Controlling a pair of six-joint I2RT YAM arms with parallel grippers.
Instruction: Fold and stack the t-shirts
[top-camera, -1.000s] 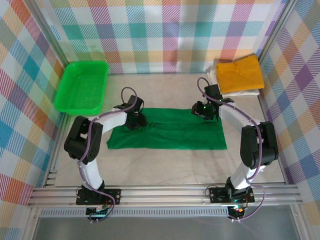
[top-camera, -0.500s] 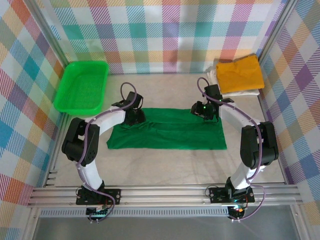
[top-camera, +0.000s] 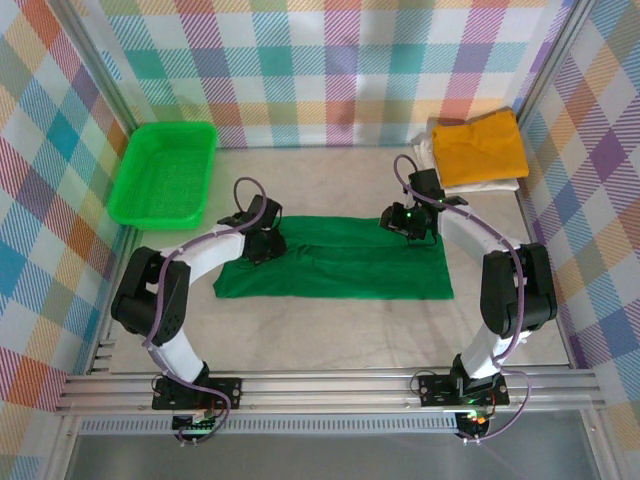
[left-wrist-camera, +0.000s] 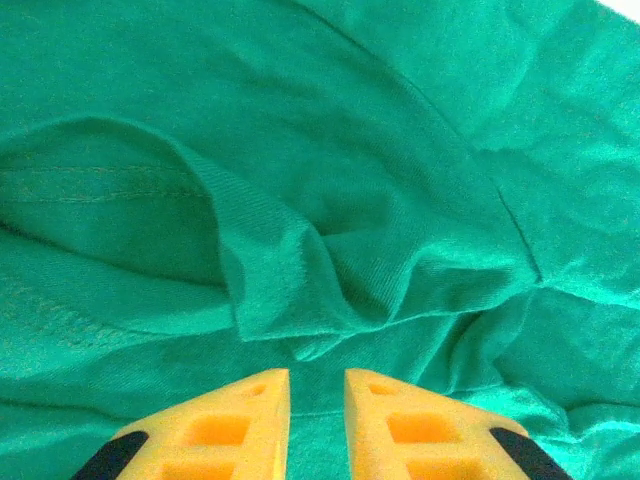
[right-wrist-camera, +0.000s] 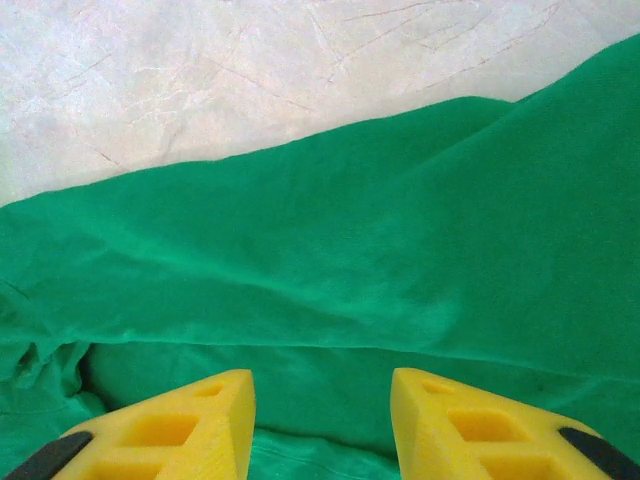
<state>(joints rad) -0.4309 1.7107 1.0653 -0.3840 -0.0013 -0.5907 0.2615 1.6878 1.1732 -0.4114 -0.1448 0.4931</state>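
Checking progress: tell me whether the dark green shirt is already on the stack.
No, the dark green shirt lies spread on the table, apart from the yellow shirt in the far right corner.

This looks like a robotics lab test cell to me: a pale counter (top-camera: 330, 325) boxed in by pastel checked cloth walls (top-camera: 330, 70), with a cabled left arm (top-camera: 178, 290) and right arm (top-camera: 512, 290) bolted to an aluminium rail (top-camera: 330, 388) along its near edge.

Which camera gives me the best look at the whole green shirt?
Top external: the green shirt shows nearly whole. Left wrist gives bunched folds close up; right wrist gives one edge against the table.
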